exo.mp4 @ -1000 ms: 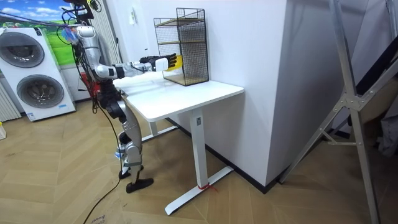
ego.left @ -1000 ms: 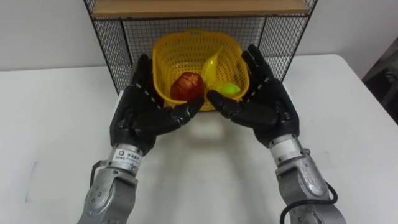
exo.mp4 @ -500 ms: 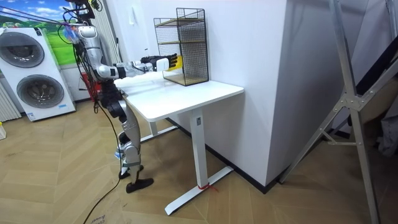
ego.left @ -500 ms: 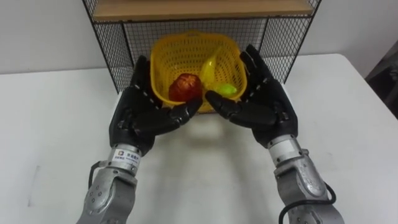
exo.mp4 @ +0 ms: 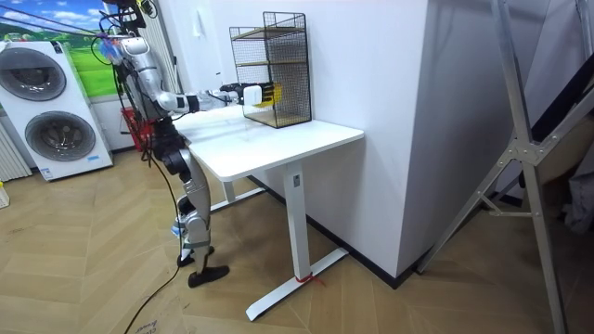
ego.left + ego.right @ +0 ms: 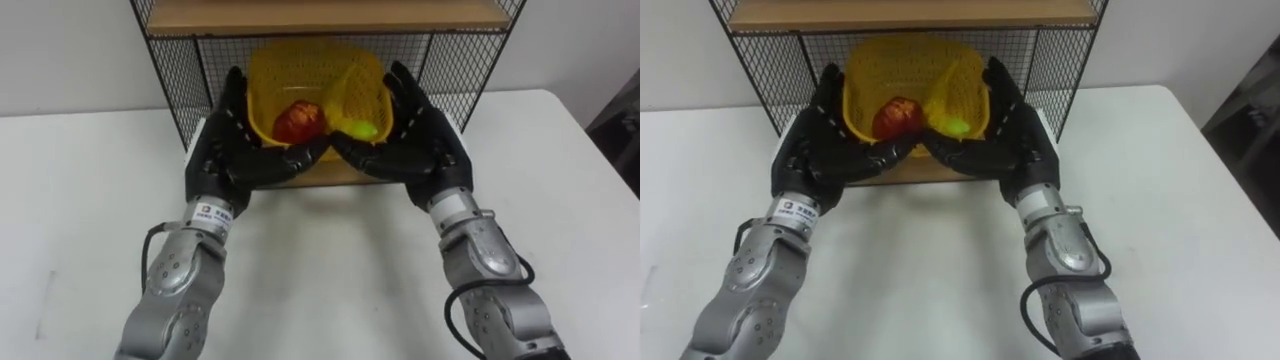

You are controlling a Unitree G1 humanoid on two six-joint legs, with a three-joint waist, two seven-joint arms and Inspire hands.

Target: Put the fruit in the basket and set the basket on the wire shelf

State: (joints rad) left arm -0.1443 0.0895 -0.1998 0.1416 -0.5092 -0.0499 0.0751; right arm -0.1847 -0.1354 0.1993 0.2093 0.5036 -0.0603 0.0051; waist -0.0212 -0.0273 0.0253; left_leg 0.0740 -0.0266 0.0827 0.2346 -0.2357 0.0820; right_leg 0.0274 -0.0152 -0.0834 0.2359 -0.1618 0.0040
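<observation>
I've the basket [image 6: 300,68] pressed between left hand [image 6: 235,150] and right hand [image 6: 420,150], fingers spread flat; any slack could drop it, spilling fruit [image 6: 297,120].

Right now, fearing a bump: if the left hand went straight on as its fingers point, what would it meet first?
Probably the rear mesh of the black wire shelf; the left hand flanks the yellow plastic basket. Depth is unclear.

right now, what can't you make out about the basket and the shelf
Underside of the basket, eye views: hidden by left robot hand and right robot hand; unclear whether it rests on the wire shelf.
The fruit, room view: too small to tell.
Shelf's top, eye views: cut by upper edge.
</observation>
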